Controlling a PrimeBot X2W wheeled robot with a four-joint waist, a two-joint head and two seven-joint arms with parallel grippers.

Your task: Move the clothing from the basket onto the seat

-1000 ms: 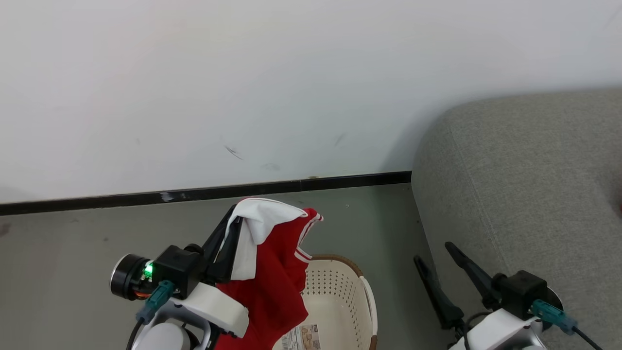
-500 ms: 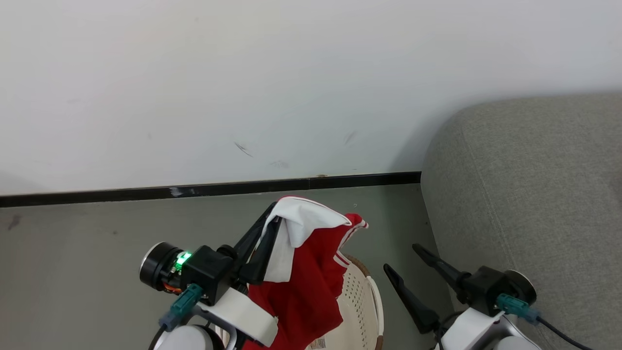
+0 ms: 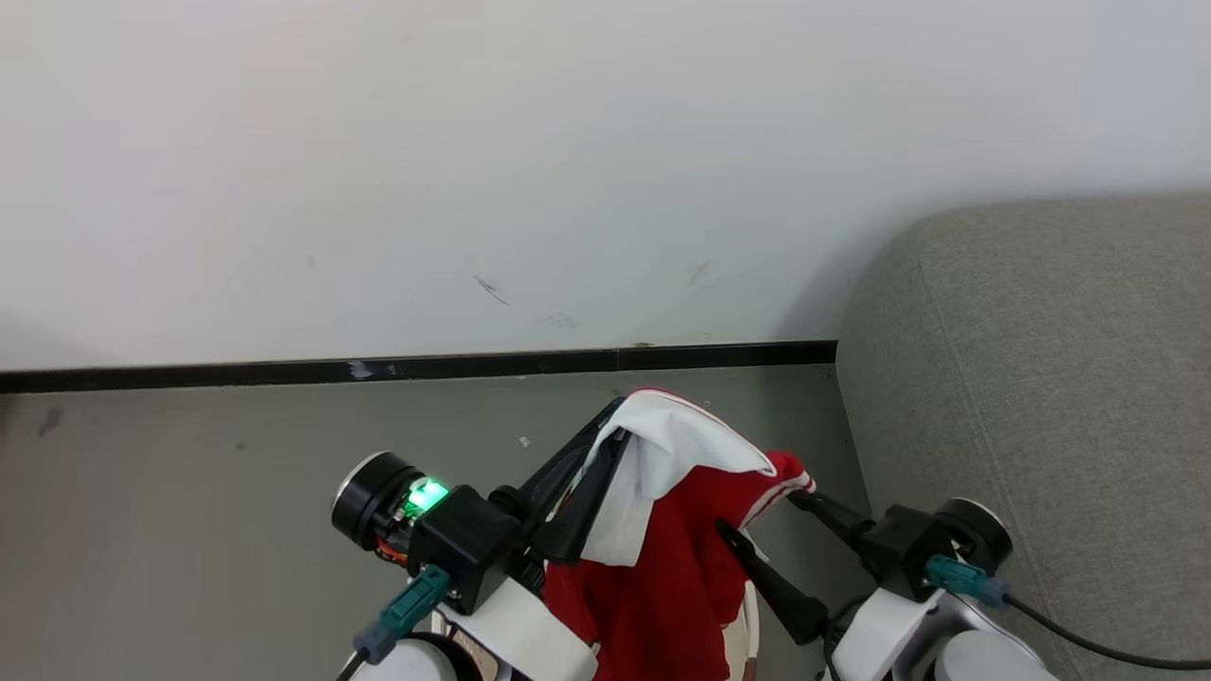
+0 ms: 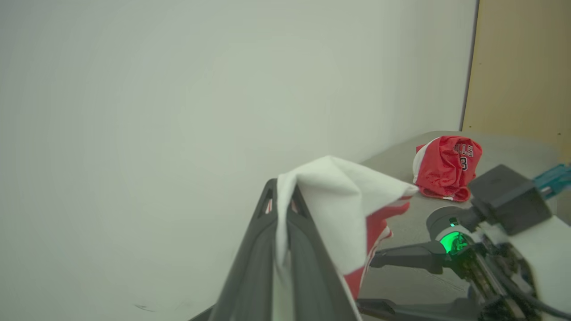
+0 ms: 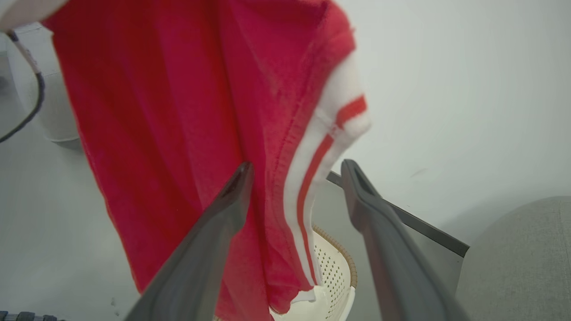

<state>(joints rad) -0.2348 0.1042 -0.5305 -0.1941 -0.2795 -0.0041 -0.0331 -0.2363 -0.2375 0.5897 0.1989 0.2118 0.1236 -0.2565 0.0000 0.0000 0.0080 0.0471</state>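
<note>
The clothing (image 3: 681, 577), red with white panels and striped trim, hangs in the air from my left gripper (image 3: 613, 430), which is shut on its white top edge (image 4: 339, 191). Just below it a sliver of the cream basket (image 3: 750, 619) shows, and its perforated wall and brown rim (image 5: 334, 267) sit under the hanging hem. My right gripper (image 3: 762, 515) is open right beside the cloth. In the right wrist view the striped hem (image 5: 312, 169) hangs in line with the gap between its fingers (image 5: 298, 166). The grey seat (image 3: 1041, 378) stands to the right.
A second red garment (image 4: 446, 167) lies bunched on the seat's grey surface (image 4: 504, 145). A white wall with a black skirting board (image 3: 426, 364) runs behind, above grey floor (image 3: 189, 492). A tan panel (image 4: 522, 67) stands beyond the seat.
The view has swung a little. My left gripper has carried the clothing right, towards the seat. My right gripper has closed in on the cloth, and the basket has slipped almost out of the head view.
</note>
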